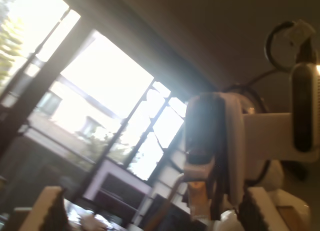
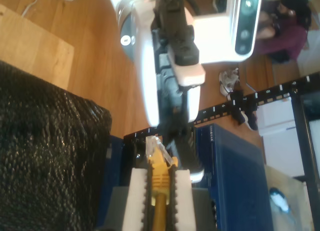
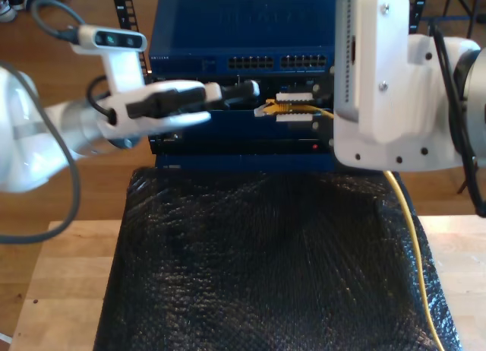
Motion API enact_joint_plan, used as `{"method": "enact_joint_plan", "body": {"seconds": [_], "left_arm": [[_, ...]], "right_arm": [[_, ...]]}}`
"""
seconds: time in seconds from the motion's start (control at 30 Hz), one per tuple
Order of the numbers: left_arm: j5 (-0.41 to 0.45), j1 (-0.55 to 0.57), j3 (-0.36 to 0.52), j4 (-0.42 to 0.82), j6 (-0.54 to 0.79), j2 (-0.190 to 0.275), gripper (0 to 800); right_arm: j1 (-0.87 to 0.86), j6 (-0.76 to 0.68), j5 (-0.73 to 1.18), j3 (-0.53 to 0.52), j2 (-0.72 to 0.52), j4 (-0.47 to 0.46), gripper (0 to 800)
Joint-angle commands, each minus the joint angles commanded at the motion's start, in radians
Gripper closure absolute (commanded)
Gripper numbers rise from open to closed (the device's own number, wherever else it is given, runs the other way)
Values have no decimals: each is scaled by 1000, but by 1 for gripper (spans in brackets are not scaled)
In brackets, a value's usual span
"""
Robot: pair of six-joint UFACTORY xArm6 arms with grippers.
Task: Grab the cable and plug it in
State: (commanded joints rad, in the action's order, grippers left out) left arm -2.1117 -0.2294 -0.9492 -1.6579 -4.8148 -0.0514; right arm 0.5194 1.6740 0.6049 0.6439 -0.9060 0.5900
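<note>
My second pincer (image 2: 159, 188) pinches the cable (image 2: 159, 178) just behind its plug (image 2: 154, 145), long axis aimed at my first pincer (image 3: 250, 93), which is wide open, before the blue switch (image 3: 243, 39)

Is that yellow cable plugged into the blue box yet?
Not yet. The cable's clear plug sits clamped in my second hand, in open air short of the blue box.
</note>
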Motion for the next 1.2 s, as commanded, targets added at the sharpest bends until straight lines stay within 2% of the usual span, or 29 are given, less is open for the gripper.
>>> {"method": "enact_joint_plan", "body": {"seconds": [0.13,0.37,0.63,0.83,1.0,1.2], "left_arm": [[29,-38,-3,40,2,5,1],[64,-132,-101,147,2,6,1],[135,-229,-118,296,11,6,1],[180,-267,-169,439,74,8,1],[239,-296,-193,540,98,46,1],[269,-316,-219,700,157,104,1]], "right_arm": [[-11,-5,2,15,32,0,800],[-35,-91,38,44,83,-11,800],[-236,-112,247,115,114,-6,800],[-362,-143,353,146,158,-11,800],[-410,-144,379,146,195,-14,800],[-428,-147,410,150,224,-41,800]]}}
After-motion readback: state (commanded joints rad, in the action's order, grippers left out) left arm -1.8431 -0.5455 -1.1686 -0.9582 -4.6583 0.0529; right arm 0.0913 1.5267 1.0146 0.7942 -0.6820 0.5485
